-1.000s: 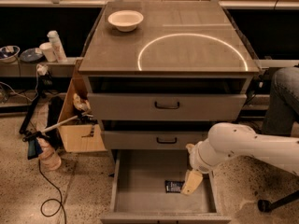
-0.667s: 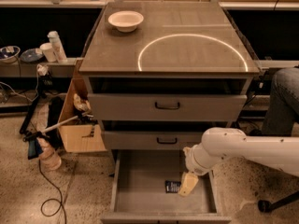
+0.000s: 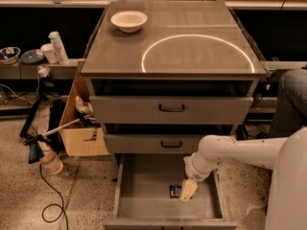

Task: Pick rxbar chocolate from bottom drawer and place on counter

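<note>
The bottom drawer [image 3: 144,200] is pulled open at the bottom of the cabinet. The rxbar chocolate [image 3: 174,191], a small dark wrapped bar, lies flat on the drawer floor right of centre. My gripper [image 3: 187,190], with pale fingers pointing down, hangs inside the drawer directly beside the bar's right end; the white arm reaches in from the right. The counter [image 3: 120,51] is the grey-brown cabinet top with a white circle outline.
A white bowl [image 3: 128,20] stands on the counter's back left. Two shut drawer fronts with black handles [image 3: 171,108] sit above the open drawer. A cardboard box [image 3: 79,128], cables and bottles lie left of the cabinet. A person's leg [image 3: 292,99] is at the right.
My arm has moved down and a little left, bringing the gripper from right of the bar to directly beside it. The bar has not moved.
</note>
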You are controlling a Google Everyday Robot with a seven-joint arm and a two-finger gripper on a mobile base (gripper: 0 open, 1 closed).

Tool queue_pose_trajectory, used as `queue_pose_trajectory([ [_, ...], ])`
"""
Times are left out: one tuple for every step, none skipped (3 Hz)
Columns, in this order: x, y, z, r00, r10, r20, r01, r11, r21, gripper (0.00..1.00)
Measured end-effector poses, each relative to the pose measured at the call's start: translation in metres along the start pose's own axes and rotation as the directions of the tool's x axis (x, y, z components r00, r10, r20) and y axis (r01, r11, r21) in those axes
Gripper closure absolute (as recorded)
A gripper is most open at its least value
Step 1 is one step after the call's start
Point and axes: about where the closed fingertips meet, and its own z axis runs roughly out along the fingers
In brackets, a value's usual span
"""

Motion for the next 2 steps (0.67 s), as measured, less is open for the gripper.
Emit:
queue_pose_trajectory([
  [0.003, -0.001, 0.006, 1.000, 0.006, -0.004, -0.006, 1.0000, 0.000, 0.00],
  [0.011, -0.004, 0.023, 1.000, 0.019, -0.017, -0.019, 0.9998, -0.001, 0.00],
])
